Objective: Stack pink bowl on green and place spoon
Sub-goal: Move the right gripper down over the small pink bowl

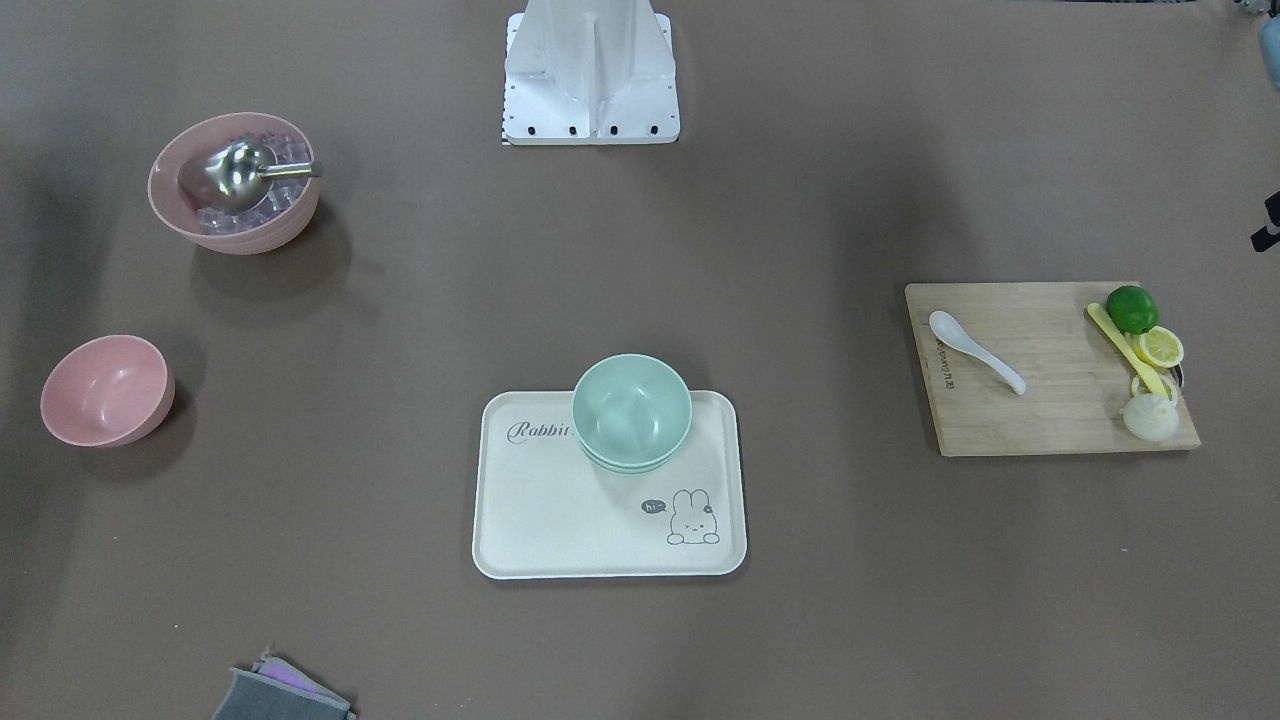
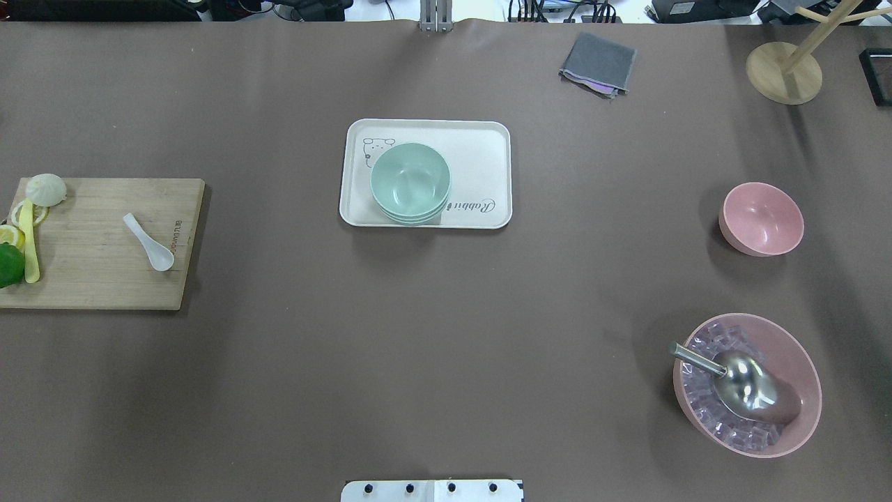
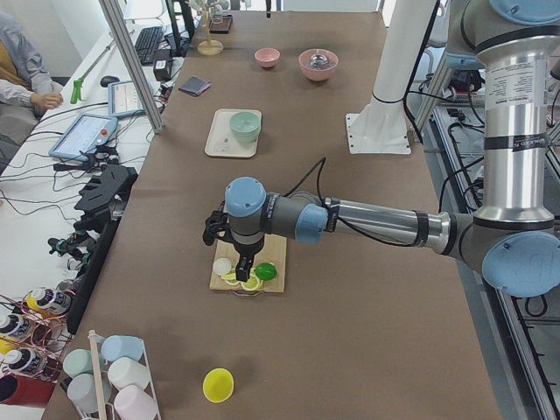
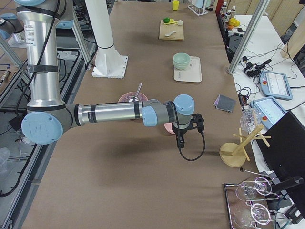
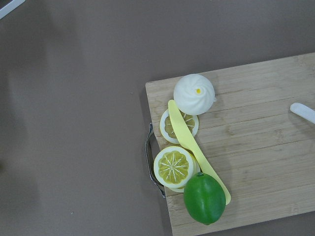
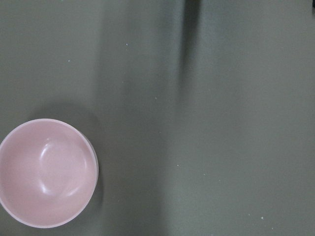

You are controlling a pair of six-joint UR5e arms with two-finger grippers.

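A small empty pink bowl (image 2: 762, 218) stands alone on the brown table at the right; it also shows in the right wrist view (image 6: 47, 173). Stacked green bowls (image 2: 410, 183) sit on a white rabbit tray (image 2: 481, 150) at mid-table. A white spoon (image 2: 148, 241) lies on a wooden cutting board (image 2: 97, 279) at the left. My left gripper (image 3: 242, 265) hovers above the board's outer end, seen only from the side; I cannot tell if it is open. My right gripper (image 4: 180, 140) hovers beside the pink bowl, also seen only from the side; I cannot tell its state.
A large pink bowl (image 2: 747, 385) of ice cubes with a metal scoop stands near right. A lime (image 5: 204, 197), lemon slices, a yellow knife (image 5: 194, 150) and a white bun (image 5: 194, 94) lie on the board. A grey cloth (image 2: 598, 64) and a wooden stand (image 2: 784, 70) are at the far right.
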